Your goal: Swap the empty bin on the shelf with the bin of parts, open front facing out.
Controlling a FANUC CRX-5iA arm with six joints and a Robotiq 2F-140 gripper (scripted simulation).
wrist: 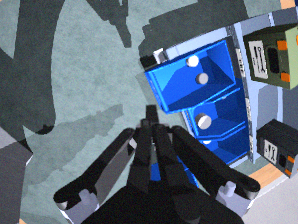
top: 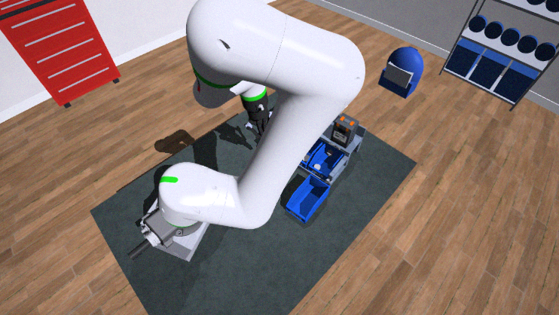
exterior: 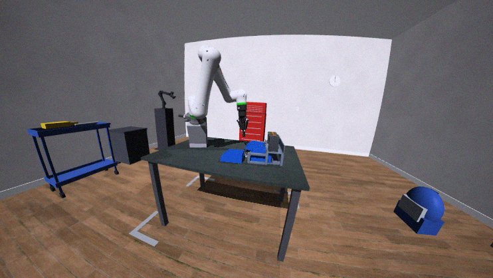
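My gripper [top: 258, 133] [exterior: 244, 134] [wrist: 151, 112] is shut on nothing and hangs above the table, in front of the small grey shelf [top: 358, 137] [exterior: 281, 155] [wrist: 266, 106]. The shelf holds blue open bins side by side. The nearest bin [wrist: 180, 83] has two white parts in it, and the one beside it [wrist: 216, 119] has one white part. They also show in the top view [top: 324, 156]. Another blue open bin [top: 306, 197] [exterior: 231, 155] stands upright on the table beside the shelf, and I see no parts in it.
A green box with orange buttons [top: 343, 129] [wrist: 266, 56] stands on top of the shelf, with a black box [wrist: 276, 149] beside it. The robot base [top: 175, 234] is at the table's [exterior: 193, 160] left end. The big white arm hides part of the table in the top view.
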